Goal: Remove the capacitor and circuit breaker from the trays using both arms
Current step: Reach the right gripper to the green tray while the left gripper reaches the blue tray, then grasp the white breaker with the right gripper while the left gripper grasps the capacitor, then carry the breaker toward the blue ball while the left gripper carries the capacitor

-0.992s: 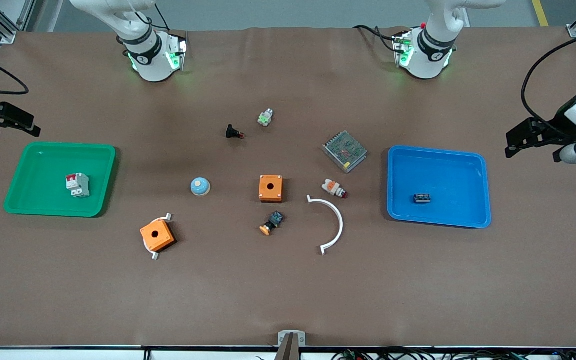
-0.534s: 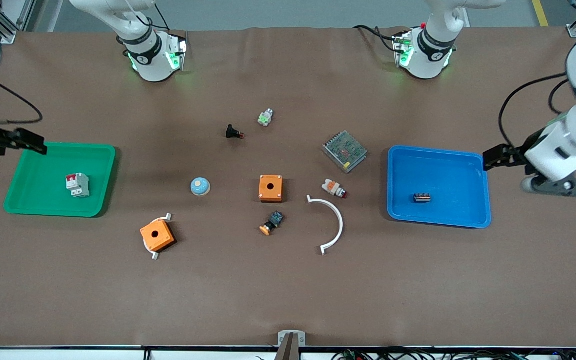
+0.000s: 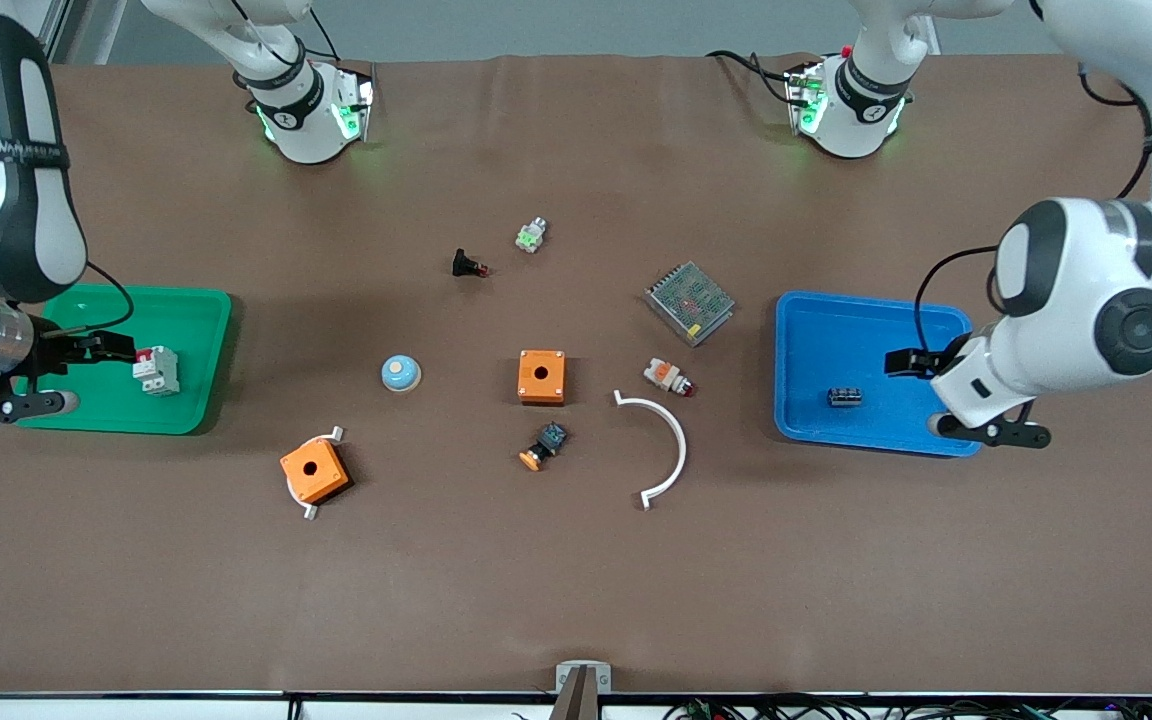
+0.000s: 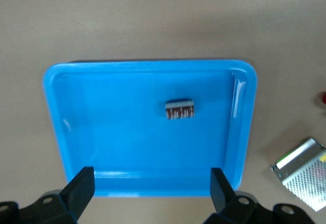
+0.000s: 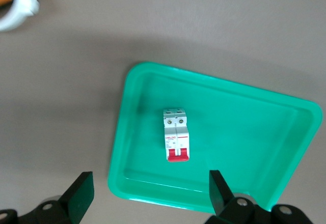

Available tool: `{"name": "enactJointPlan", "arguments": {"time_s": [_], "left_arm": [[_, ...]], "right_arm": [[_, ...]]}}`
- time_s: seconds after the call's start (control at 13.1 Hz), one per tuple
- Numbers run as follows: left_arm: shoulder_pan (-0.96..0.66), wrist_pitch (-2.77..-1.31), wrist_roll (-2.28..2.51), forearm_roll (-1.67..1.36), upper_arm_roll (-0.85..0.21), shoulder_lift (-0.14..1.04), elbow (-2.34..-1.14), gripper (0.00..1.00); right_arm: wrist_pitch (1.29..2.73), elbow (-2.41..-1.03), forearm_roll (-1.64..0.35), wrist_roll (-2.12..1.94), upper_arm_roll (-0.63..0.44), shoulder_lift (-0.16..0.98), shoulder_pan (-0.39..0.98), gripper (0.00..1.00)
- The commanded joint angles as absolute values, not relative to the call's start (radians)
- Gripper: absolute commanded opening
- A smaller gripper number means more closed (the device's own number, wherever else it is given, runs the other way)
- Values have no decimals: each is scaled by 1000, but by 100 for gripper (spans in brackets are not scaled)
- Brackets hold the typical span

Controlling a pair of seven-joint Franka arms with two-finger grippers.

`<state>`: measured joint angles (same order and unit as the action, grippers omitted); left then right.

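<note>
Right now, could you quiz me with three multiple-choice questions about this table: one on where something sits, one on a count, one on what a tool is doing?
1. Where does the breaker lie?
A. in the green tray
B. in the blue tray
C. on the bare table

2. How many orange boxes are on the table?
A. one
B. two
C. four

3. What state is the left tool in?
A. shut on the capacitor
B. shut, holding nothing
C. open, above the blue tray

Answers: 1 A, the right wrist view shows it inside green walls. 2 B, one mid-table, another nearer the camera. 3 C, its fingers stand wide apart with the capacitor lying free below.
</note>
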<state>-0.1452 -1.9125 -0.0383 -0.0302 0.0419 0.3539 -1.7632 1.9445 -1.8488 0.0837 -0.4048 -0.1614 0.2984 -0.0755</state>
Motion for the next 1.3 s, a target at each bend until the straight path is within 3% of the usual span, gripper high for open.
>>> {"name": "enactJointPlan", "arguments": {"time_s": [0.0,0.31,0.69,0.99,1.22], "left_arm": [[-150,-2024,-23,-49,32,412,-1815,100],[-202,-2155,66,-51,18,512,-1848,100],[-196,-2191,45,-25,20,551,-1874,100],[-189,-2191,46,9,20,543,-1901,100],[-198,-2192,63,9,18,546,-1910,96]], "right_arm": [[1980,-1842,116,-490,-155,374,-83,100],[2066,-1864,123,-574,-153,443,-127,99],[2163,-1940,121,-572,-153,494,-147,88],[2160,-1940,123,-574,-155,514,-147,50],[2131,-1931,123,-572,-153,506,-137,11]]}}
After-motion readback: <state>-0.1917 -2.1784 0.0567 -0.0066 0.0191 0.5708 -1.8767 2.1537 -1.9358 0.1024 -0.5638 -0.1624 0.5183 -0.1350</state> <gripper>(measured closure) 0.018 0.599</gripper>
